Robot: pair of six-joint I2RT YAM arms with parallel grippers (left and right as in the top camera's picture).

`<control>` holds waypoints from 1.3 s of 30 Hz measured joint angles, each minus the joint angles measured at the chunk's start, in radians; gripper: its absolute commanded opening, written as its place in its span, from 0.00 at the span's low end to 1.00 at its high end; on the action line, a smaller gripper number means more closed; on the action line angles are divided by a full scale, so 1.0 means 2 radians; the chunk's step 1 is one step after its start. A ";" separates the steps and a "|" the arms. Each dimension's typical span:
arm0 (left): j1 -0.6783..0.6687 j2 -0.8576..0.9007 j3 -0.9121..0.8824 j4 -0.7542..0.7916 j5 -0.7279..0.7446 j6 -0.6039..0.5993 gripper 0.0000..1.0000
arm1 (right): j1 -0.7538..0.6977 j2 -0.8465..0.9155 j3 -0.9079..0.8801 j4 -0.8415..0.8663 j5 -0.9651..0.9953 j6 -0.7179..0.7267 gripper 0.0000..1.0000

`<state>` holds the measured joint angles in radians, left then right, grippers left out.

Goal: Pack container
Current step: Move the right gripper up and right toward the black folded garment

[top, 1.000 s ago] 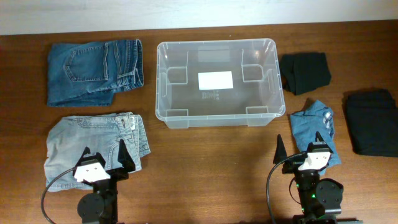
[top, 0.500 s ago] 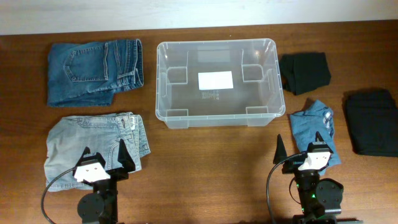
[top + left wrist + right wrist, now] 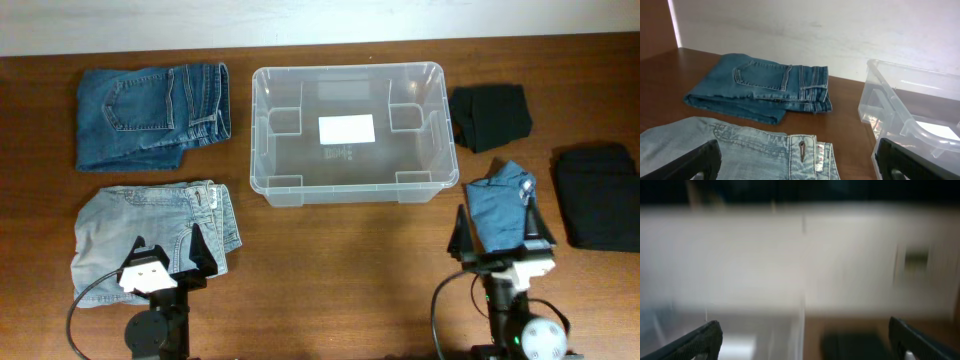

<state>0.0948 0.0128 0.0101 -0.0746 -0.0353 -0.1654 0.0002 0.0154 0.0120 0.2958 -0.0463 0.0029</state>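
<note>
Both my hands are spread wide and carrying nothing. My left hand (image 3: 167, 245) hangs over the near end of the pale jeans (image 3: 120, 215) at 7 o'clock on the desk (image 3: 340, 260). My right hand (image 3: 497, 230) straddles the near end of the small blue garment (image 3: 498, 198) at 5 o'clock.

The container (image 3: 350, 193) sits mid-desk toward 12, empty, with only its white label (image 3: 346, 128) on the base. Its long axis runs 9 to 3. From my right hand it lies at 10 o'clock, its near right corner close by. From my left it's at 2 o'clock and farther off. So I reckon the right arm has the shorter carry.

My right wrist view is a blur, so I can't judge my height over the cloth there. The dark jeans (image 3: 150, 115) lie at 10 o'clock, a black folded piece (image 3: 490, 115) at 2 and a black pile (image 3: 600, 195) at 3.
</note>
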 measured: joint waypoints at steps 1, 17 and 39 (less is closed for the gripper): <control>0.000 0.000 0.000 0.000 0.000 0.000 1.00 | 0.000 -0.002 0.002 0.022 -0.001 0.000 0.98; 0.000 0.000 0.000 0.000 -0.001 0.000 0.99 | 0.000 0.166 0.325 -0.212 0.080 -0.144 0.99; 0.000 0.000 0.000 0.000 -0.003 0.000 0.99 | -0.182 0.834 0.967 -0.688 -0.067 0.023 0.99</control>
<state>0.0948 0.0120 0.0101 -0.0750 -0.0418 -0.1654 -0.3645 1.6836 1.9453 -1.0805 -0.1799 0.0483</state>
